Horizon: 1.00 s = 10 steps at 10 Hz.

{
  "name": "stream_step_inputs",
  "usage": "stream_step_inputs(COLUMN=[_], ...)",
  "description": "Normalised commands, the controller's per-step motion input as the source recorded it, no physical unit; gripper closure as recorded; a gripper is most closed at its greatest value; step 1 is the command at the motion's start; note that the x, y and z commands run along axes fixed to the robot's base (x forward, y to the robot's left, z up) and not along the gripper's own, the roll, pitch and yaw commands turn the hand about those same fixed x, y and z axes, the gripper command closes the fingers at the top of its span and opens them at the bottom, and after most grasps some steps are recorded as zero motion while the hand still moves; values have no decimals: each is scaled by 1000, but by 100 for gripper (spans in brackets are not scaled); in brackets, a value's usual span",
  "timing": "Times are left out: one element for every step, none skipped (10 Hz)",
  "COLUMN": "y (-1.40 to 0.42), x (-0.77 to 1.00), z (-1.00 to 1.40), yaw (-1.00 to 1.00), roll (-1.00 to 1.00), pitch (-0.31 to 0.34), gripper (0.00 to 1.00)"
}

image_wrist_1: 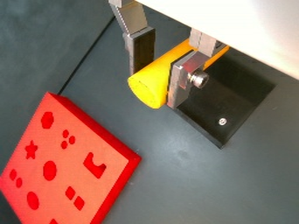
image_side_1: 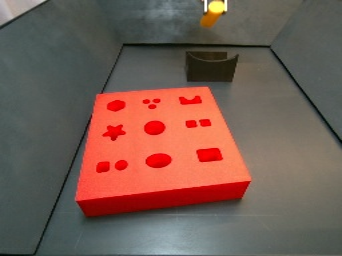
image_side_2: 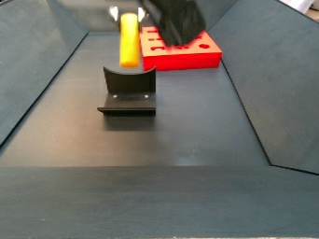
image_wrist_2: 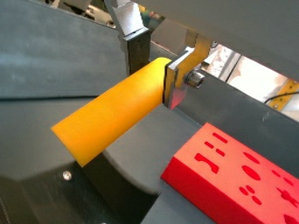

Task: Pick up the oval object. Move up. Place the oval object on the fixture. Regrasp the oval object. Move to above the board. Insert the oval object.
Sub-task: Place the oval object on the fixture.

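Note:
My gripper (image_wrist_1: 162,70) is shut on the oval object (image_wrist_1: 152,83), a long yellow-orange peg held between the two fingers; this also shows in a wrist view (image_wrist_2: 158,72). The peg (image_side_2: 129,42) hangs in the air above the fixture (image_side_2: 129,91), a dark block with a curved notch, without touching it. In a side view the peg (image_side_1: 211,14) sits at the top edge, above the fixture (image_side_1: 210,65). The fixture's base plate shows under the gripper (image_wrist_1: 233,98). The red board (image_side_1: 158,150) with shaped recesses lies flat beside the fixture (image_wrist_1: 65,162).
Grey sloped walls (image_side_1: 67,60) enclose the dark floor on both sides. The board (image_side_2: 185,51) lies beyond the fixture in a side view, and shows in a wrist view (image_wrist_2: 239,175). Open floor (image_side_2: 149,149) lies in front of the fixture.

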Motion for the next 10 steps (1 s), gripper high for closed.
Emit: stream_step_inputs(y=[135, 135, 139, 140, 132, 132, 100, 81, 125, 128], x=[156, 158, 164, 175, 187, 181, 135, 113, 81, 72], z=[-1000, -1000, -1000, -1000, -1000, -958, -692, -505, -410, -403], yaw=[-137, -161, -194, -209, -206, -202, -180, -162, -132, -118], roll=[-858, -751, -538, -368, -227, -197, -178, -172, -121, -117], pitch=[219, 198, 145, 109, 59, 35, -5, -29, -60, -65], gripper=[100, 100, 100, 100, 100, 100, 100, 100, 100, 100])
